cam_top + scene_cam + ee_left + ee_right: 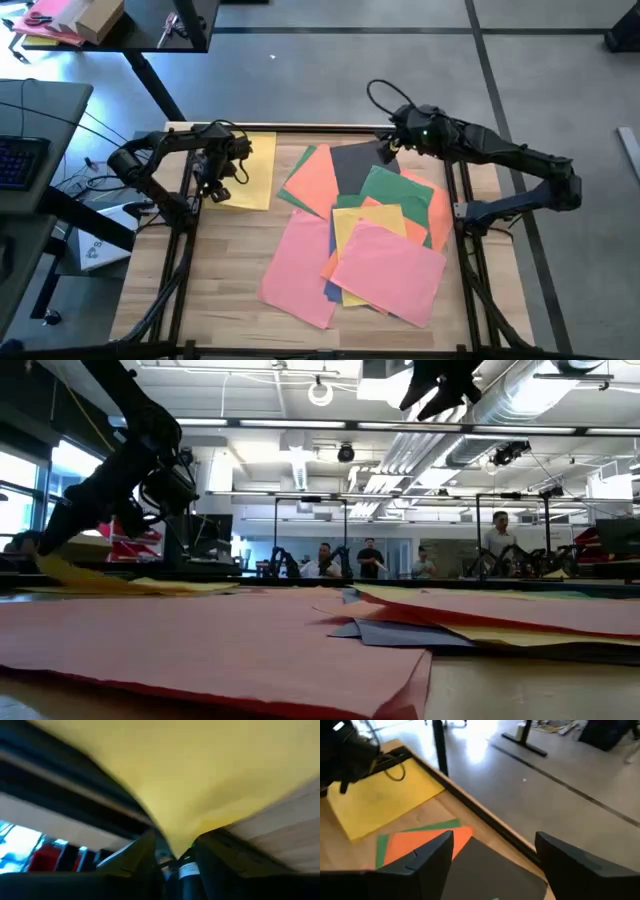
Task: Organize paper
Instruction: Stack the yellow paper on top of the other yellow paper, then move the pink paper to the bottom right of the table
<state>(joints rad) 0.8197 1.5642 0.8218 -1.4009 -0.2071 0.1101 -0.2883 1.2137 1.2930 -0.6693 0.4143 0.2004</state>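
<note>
With the left pincer (pixel 215 185) pinching the yellow sheet (pixel 250 170) near the bench's far left corner, lay it flat without creasing, while the right pincer (pixel 388 150), spread, hovers over the mixed paper pile (pixel 365 235) mid-bench

The left end effector (pixel 213 186) covers part of the yellow sheet (pixel 250 172); blue sheets (pixel 332 232) lie mostly buried under the pile at the frame's centre.
</note>
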